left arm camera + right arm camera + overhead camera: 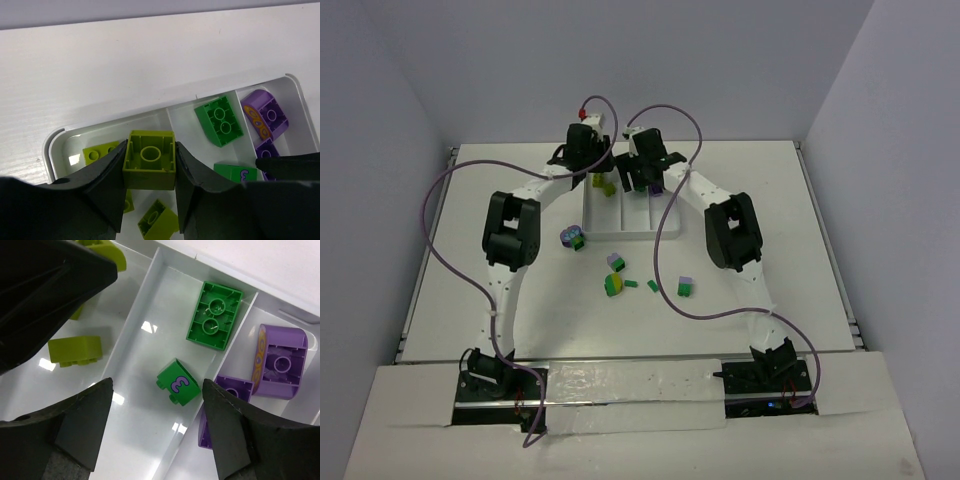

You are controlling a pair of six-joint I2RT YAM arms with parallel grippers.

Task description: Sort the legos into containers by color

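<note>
- the left fingers (105,185) pinch a yellow-green brick (150,159) by two sides. it hangs over the left lane of the tray (55,145), close to the divider (170,117).
- the right fingers (82,427) stand wide apart with nothing between them, over the middle lane. a small green brick (178,382) with a figure on it lies below them.
- risk: if dropped from up there, the held brick could bounce off those beneath it and hop the low divider into the green lane.
- risk: both sets of fingers crowd one tray, so a careless swing could knock them together or shove the tray.
- in the tray: two yellow-green bricks lie in plain view, and two green. purple looks like two, perhaps three, as the frame edge cuts that lane.
- on the bench (770,220): six loose pieces (613,284). several are two-coloured stacks that will need splitting.
</note>
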